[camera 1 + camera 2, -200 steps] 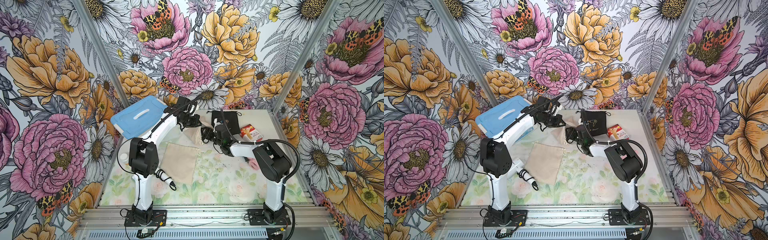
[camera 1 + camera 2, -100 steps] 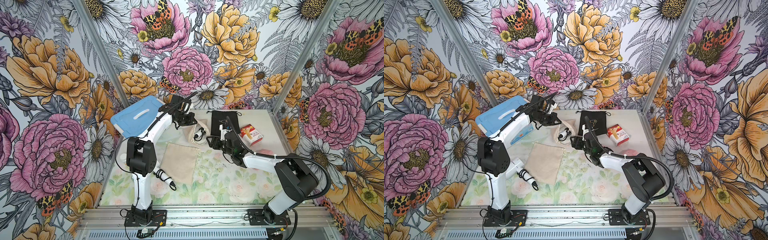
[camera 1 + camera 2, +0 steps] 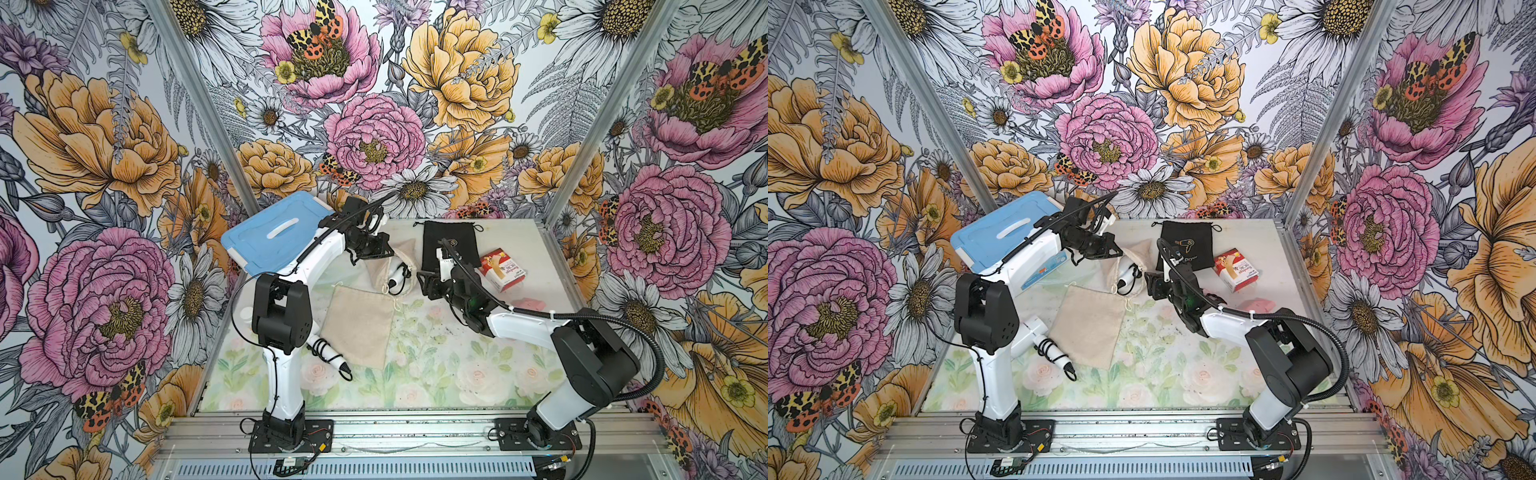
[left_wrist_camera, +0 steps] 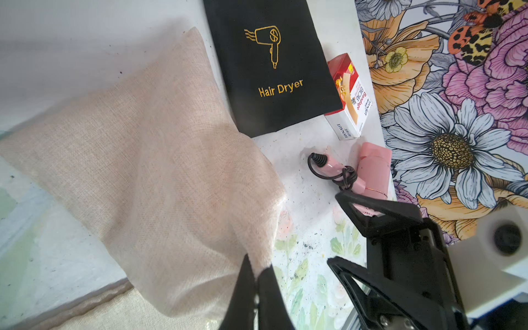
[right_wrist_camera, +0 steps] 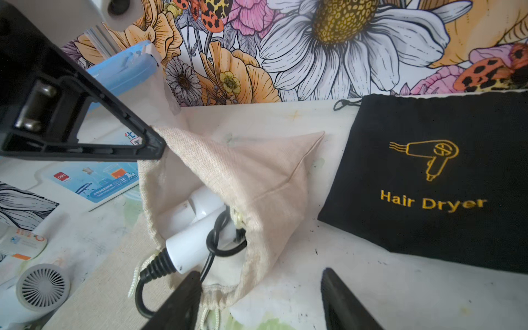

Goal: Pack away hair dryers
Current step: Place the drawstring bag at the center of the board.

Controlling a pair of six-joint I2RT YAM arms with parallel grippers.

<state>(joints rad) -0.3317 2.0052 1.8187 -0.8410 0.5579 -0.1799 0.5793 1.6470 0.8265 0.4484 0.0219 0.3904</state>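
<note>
White dryer [image 5: 197, 238] half inside beige pouch [image 5: 257, 183]

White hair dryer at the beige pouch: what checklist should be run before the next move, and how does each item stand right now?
1. The left hand is shut on the beige pouch at its rim, holding the mouth up: ok.
2. The right hand is open and empty, facing the mouth: ok.
3. The white hair dryer is fully inside: not ok; its handle end and cord stick out.
4. The drawstring is clear of the cord: cannot tell.
5. The spare beige pouch lies flat nearby: ok.
</note>
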